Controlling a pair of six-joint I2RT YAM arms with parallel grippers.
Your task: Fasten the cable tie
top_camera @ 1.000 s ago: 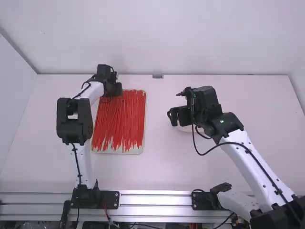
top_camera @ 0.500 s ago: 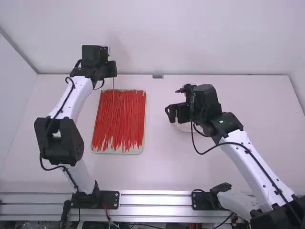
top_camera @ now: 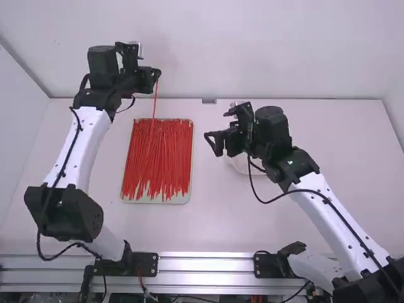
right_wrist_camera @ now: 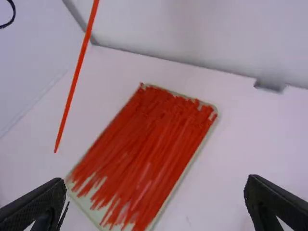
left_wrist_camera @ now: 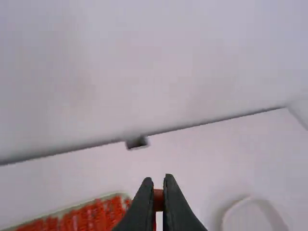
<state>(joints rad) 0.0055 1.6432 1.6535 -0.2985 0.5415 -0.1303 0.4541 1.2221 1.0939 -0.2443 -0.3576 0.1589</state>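
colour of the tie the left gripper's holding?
Red. The cable tie shows best in the right wrist view, hanging from the left gripper.

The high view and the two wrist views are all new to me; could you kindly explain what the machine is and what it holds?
You are looking at two robot arms, white with black joints, at a white table. The high view is taken from above and behind them: the left arm has its base on the left, the right arm on the right. Each of the other two pictures comes from a camera on one arm's wrist, with that arm's own two fingers at the bottom edge. On the table lies a tray with a pile of red cable ties. The left gripper is shut on a single cable tie, which hangs down above the tray's far end. The right gripper is open, holds nothing, and hangs above the table beside the tray.
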